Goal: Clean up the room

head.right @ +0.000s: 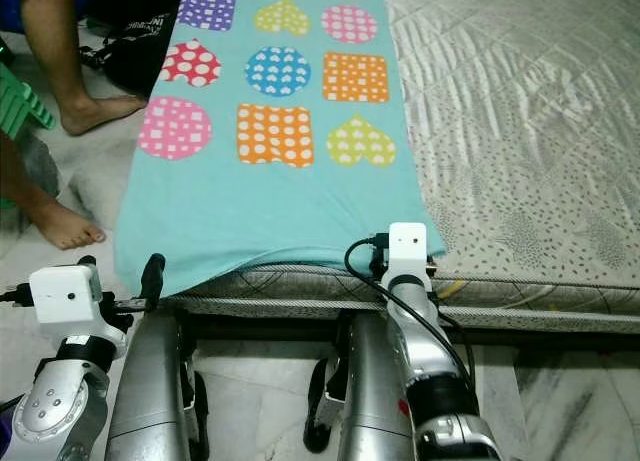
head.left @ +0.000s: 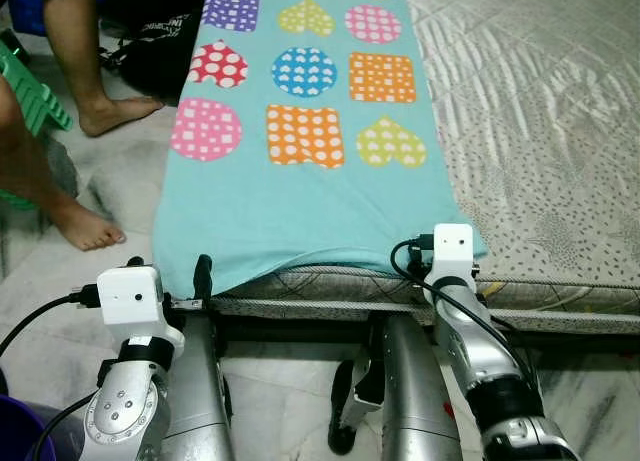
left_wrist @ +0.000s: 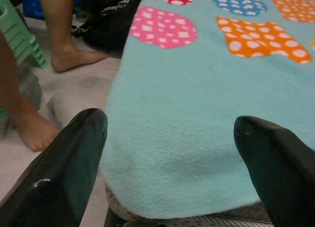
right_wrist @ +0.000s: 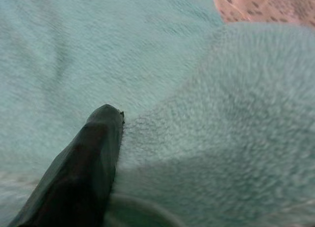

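A turquoise fleece blanket [head.left: 300,196] printed with dotted hearts, circles and squares in pink, orange, blue, yellow and purple is shown spread flat along the edge of a low mattress with a grey quilted cover [head.left: 540,131]. Its near hem hangs slightly over the mattress's front edge. The left gripper [left_wrist: 170,153] is held just before the blanket's near left corner, its two black fingers [left_wrist: 69,163] spread wide with nothing between them, the hem lying beyond the gap. The right gripper [right_wrist: 98,138] is pressed into the blanket's near right corner, where the pile is bunched against one visible finger; whether it is closed cannot be told. Both silver arms are extended forward, low, toward the mattress. A person's bare feet [head.left: 90,226] are seen on the marble floor [head.left: 120,171] left of the blanket.
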`<state>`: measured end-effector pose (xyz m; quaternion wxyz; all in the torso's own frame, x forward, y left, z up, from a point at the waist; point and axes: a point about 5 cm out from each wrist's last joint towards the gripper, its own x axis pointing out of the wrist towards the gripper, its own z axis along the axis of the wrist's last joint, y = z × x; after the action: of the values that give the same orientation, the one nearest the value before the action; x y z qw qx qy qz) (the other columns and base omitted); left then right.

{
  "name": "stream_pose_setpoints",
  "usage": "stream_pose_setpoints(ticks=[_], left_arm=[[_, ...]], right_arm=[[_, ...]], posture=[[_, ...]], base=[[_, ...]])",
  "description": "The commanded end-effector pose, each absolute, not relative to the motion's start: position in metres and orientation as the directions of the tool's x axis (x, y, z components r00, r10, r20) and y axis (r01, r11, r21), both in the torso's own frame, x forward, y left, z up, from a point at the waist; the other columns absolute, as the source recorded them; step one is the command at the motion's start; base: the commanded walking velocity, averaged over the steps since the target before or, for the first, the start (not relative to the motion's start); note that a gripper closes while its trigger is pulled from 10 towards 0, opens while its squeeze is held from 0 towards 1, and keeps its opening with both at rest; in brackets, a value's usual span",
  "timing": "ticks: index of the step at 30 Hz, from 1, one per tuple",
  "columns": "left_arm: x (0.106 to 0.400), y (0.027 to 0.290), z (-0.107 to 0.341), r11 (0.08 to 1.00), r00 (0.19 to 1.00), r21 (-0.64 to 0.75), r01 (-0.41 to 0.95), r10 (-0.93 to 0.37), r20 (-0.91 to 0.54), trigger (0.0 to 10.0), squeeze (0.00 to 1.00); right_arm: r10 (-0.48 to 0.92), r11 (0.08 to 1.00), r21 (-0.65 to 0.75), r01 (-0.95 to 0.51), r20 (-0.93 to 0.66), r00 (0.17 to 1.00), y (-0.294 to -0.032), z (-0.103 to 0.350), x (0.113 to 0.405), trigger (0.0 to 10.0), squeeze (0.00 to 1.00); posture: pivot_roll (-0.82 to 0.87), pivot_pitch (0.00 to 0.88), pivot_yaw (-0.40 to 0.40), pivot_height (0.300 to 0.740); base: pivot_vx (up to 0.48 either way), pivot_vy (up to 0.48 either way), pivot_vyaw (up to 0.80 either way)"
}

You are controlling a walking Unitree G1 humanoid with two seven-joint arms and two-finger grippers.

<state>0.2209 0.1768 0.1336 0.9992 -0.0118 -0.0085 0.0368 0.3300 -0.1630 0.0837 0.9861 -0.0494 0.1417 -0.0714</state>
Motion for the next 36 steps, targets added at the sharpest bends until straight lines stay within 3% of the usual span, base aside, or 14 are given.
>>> stream_pose_setpoints(ticks=[1, 18, 21, 29, 33, 36], left_arm=[[0.22, 0.175, 0.129, 0.998, 0.998, -0.03, -0.063, 0.062, -0.002, 10.0, 0.0], [0.223, 0.173, 0.127, 0.998, 0.999, -0.033, -0.045, 0.045, -0.001, 10.0, 0.0], [0.224, 0.173, 0.125, 0.999, 0.999, -0.03, -0.044, 0.044, -0.008, 10.0, 0.0], [0.227, 0.173, 0.122, 0.999, 0.999, -0.023, -0.037, 0.037, -0.02, 10.0, 0.0], [0.229, 0.173, 0.122, 0.999, 0.999, -0.026, -0.03, 0.03, -0.017, 10.0, 0.0], [0.23, 0.17, 0.123, 0.999, 1.0, -0.035, -0.025, 0.025, -0.003, 10.0, 0.0]], right_arm=[[-0.161, 0.985, -0.112, 0.132, -0.317, 0.935, -0.172, 0.076, 0.319, 10.0, 0.0], [-0.143, 0.987, -0.122, 0.101, -0.418, 0.897, -0.194, 0.073, 0.289, 10.0, 0.0], [-0.164, 0.974, -0.218, 0.069, -0.455, 0.875, -0.21, 0.069, 0.275, 10.0, 0.0], [-0.203, 0.957, -0.283, 0.061, -0.505, 0.839, -0.231, 0.067, 0.256, 10.0, 0.0], [-0.213, 0.958, -0.271, 0.091, -0.462, 0.861, -0.231, 0.077, 0.26, 10.0, 0.0], [-0.152, 0.98, -0.178, 0.092, -0.362, 0.92, -0.217, 0.093, 0.27, 10.0, 0.0]], posture=[[0.15, 0.277, -0.09, 0.526], [0.13, 0.257, -0.089, 0.526], [0.12, 0.256, -0.087, 0.526], [0.09, 0.252, -0.078, 0.526], [0.08, 0.249, -0.072, 0.526], [0.08, 0.239, -0.066, 0.526]], base=[[0.0, 0.0, 0.0], [0.0, 0.0, 0.0], [0.0, 0.0, 0.0], [0.0, 0.0, 0.0], [0.0, 0.0, 0.0], [0.0, 0.0, 0.0]])
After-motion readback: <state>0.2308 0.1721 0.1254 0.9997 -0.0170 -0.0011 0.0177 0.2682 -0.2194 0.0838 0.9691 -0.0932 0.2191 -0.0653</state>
